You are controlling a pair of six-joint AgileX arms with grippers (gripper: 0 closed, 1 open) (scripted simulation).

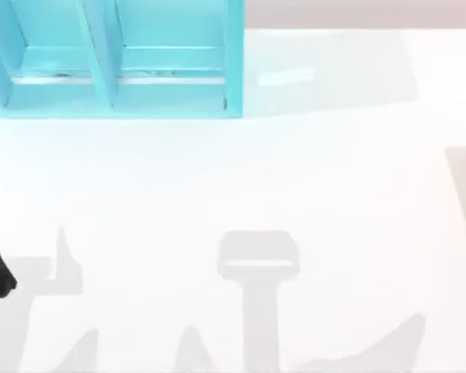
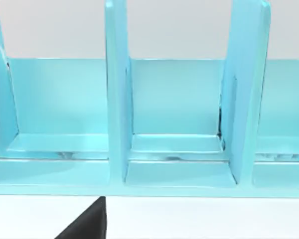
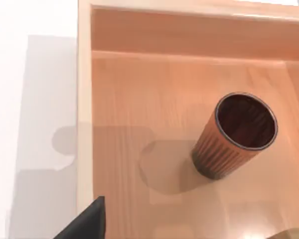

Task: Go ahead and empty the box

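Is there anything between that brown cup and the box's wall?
No. In the right wrist view, bare wooden floor lies between the cup and the box wall.

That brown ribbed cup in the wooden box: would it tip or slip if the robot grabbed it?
The cup stands upright and looks taller than wide, narrowing toward its base, so a sideways push would probably tip it. Once down, its round body would likely roll. The ribbed wall may give the fingers some grip. It looks rigid. The wooden box wall should stop it.

Upright brown cup (image 3: 236, 135) inside wooden box (image 3: 139, 89)
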